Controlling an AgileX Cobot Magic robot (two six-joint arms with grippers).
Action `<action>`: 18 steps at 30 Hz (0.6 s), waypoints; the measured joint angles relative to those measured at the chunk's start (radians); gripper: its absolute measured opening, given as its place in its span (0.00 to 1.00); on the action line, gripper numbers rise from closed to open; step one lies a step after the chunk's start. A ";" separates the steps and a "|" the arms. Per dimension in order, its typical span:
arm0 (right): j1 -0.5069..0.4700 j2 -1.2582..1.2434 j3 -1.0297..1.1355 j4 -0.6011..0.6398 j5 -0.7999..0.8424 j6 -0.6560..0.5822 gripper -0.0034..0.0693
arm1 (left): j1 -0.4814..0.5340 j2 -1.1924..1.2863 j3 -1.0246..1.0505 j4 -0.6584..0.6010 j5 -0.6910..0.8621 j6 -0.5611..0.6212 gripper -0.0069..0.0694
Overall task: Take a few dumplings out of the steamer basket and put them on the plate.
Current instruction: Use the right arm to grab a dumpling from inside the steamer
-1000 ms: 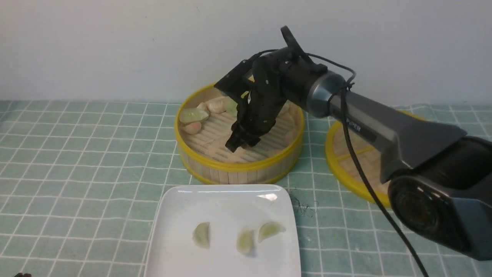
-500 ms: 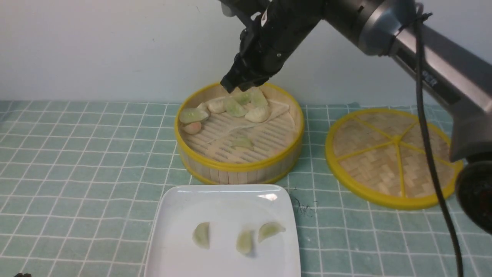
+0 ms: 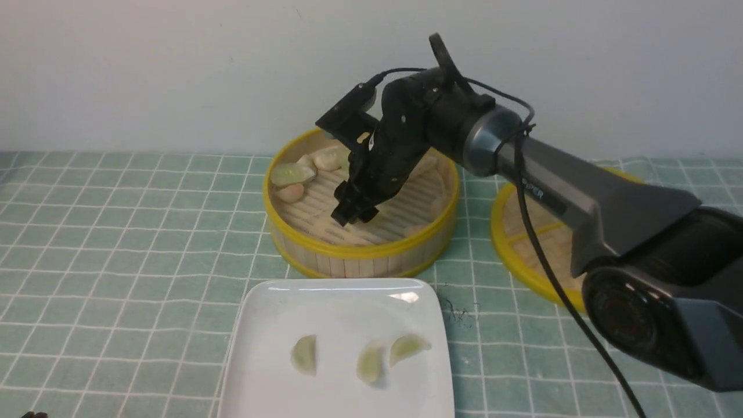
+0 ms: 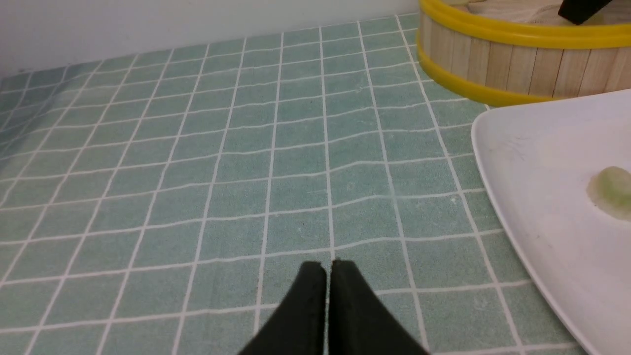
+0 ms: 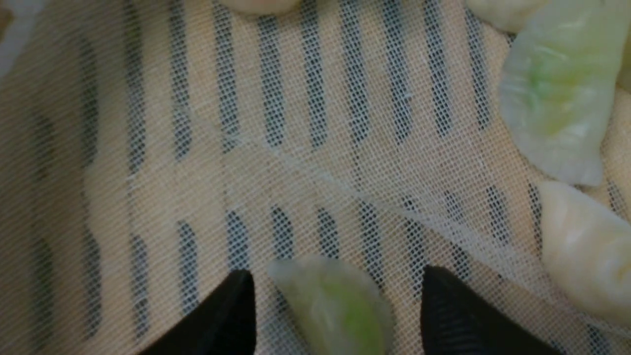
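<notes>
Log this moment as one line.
right gripper: open, straddling green dumpling in steamer basket | left gripper: shut, over tablecloth | plate: three dumplings

Light: bright, even and soft in the front and left wrist views, dimmer in the right wrist view.
Glare: a small white highlight is caught on the plate [image 3: 406, 297] rim, nearer the camera than the right claw [image 3: 354, 216].
Shadow: the liner [image 5: 148, 148] is dimmed to one side of that claw's tips.
Blur: the dumpling [image 5: 335, 305] between those tips is smeared; the weave beyond is rendered sharp.
Distortion: desk [image 4: 197, 148] grid lines ahead of the left claw [image 4: 328, 268] are bowed.
</notes>
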 joint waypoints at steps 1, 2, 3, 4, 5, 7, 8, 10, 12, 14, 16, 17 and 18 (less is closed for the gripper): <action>0.000 0.008 0.000 -0.009 -0.003 0.000 0.65 | 0.000 0.000 0.000 0.000 0.000 0.000 0.08; 0.000 0.014 0.000 -0.018 -0.003 0.000 0.66 | 0.000 0.000 0.000 0.000 0.000 0.000 0.08; 0.000 0.019 -0.001 -0.025 -0.004 0.002 0.66 | 0.000 0.000 0.000 0.000 0.000 0.000 0.08; 0.000 0.019 -0.001 -0.038 -0.004 0.004 0.65 | 0.000 0.000 0.000 0.000 0.000 0.000 0.08; 0.000 0.019 -0.001 -0.042 -0.003 0.012 0.61 | 0.000 0.000 0.000 0.000 0.000 0.000 0.08; 0.000 0.019 -0.001 -0.047 -0.003 0.034 0.46 | 0.000 0.000 0.000 0.000 0.000 0.000 0.08; 0.001 0.019 -0.001 -0.052 -0.003 0.042 0.35 | 0.000 0.000 0.000 0.000 0.000 0.000 0.08; 0.001 0.017 -0.001 -0.057 -0.002 0.051 0.26 | 0.000 0.000 0.000 0.000 0.000 0.000 0.08; 0.001 0.009 -0.001 -0.063 0.021 0.058 0.26 | 0.000 0.000 0.000 0.000 0.000 0.000 0.08; 0.001 0.005 -0.001 -0.066 0.033 0.064 0.27 | 0.000 0.000 0.000 0.000 0.000 0.000 0.08; 0.001 -0.009 -0.012 -0.067 0.066 0.084 0.27 | 0.000 0.000 0.000 0.000 0.000 0.000 0.08; 0.001 -0.028 -0.034 -0.069 0.089 0.098 0.27 | 0.000 0.000 0.000 0.000 0.000 0.000 0.08; 0.001 -0.039 -0.047 -0.069 0.099 0.105 0.27 | 0.000 0.000 0.000 0.000 0.000 0.000 0.08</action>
